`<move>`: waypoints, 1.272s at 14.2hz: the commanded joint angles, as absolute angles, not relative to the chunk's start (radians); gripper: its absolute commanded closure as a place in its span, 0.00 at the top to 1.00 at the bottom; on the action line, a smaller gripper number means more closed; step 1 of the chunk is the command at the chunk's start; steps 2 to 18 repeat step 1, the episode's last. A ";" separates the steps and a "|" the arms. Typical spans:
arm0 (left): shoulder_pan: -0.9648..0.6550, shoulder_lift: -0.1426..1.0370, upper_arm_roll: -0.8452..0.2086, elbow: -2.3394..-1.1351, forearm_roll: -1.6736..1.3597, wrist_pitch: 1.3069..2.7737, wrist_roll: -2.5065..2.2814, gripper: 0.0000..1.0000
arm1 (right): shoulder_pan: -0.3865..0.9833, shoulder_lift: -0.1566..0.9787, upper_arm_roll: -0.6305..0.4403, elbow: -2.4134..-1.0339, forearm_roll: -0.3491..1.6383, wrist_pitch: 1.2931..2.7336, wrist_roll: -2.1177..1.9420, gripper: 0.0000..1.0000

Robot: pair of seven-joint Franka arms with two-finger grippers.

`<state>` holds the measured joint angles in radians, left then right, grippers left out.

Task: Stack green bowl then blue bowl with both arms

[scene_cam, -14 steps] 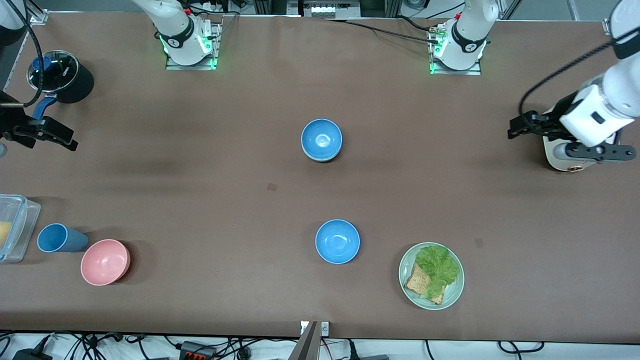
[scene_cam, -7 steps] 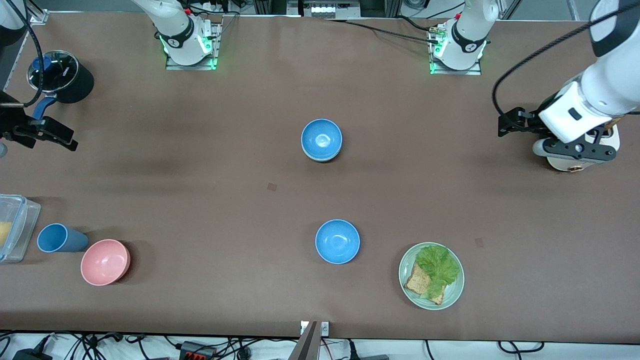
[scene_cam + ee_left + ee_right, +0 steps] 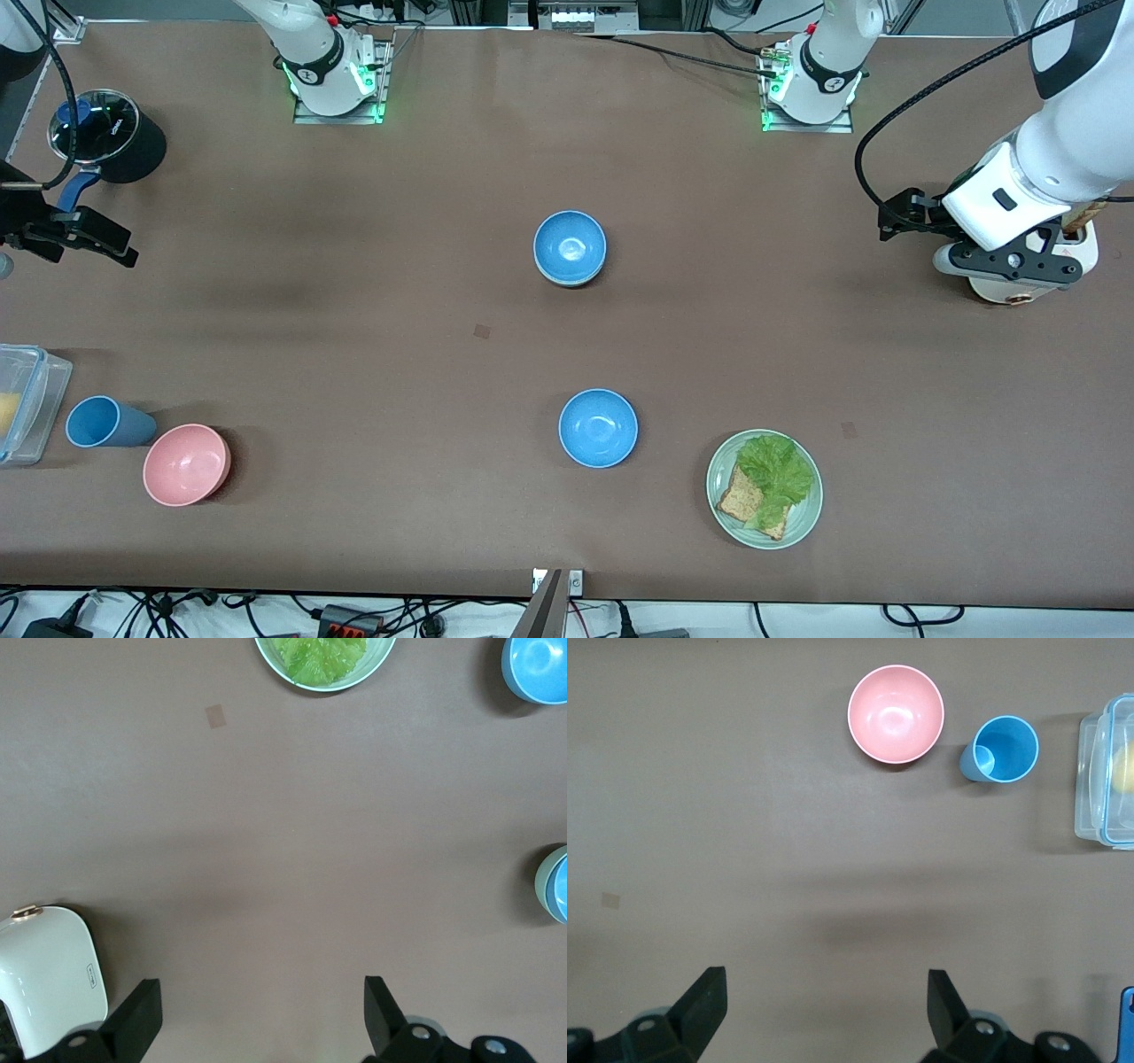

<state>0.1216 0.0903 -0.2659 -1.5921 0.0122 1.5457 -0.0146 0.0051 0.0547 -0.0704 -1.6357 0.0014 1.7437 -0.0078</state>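
A sky-blue bowl (image 3: pixel 570 245) sits nested in the pale green bowl (image 3: pixel 569 283) at the table's middle; the stack also shows in the left wrist view, green bowl (image 3: pixel 540 884) outside. A second blue bowl (image 3: pixel 598 428) stands alone nearer the front camera, also in the left wrist view (image 3: pixel 536 669). My left gripper (image 3: pixel 886 223) (image 3: pixel 263 1010) is open and empty, up over bare table toward the left arm's end. My right gripper (image 3: pixel 115 244) (image 3: pixel 824 1001) is open and empty over the right arm's end, and that arm waits.
A pale green plate (image 3: pixel 722 461) with lettuce and bread lies beside the lone blue bowl. A white appliance (image 3: pixel 1019 285) stands under the left arm. A pink bowl (image 3: pixel 187 464), blue tumbler (image 3: pixel 97 422), clear container (image 3: pixel 22 403) and black pot (image 3: pixel 111 133) stand at the right arm's end.
My left arm has shifted slightly toward the table's middle, its gripper still open. The right arm and the bowls have not moved.
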 commanded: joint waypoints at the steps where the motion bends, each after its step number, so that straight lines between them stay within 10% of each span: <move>1: 0.132 0.086 -0.272 -1.589 0.029 1.532 0.008 1.00 | 0.005 0.026 -0.067 -1.655 -0.009 1.736 -0.015 1.00; 18: 0.132 0.086 -0.272 -1.589 0.029 1.532 0.008 1.00 | 0.005 0.026 -0.067 -1.655 -0.009 1.736 -0.015 1.00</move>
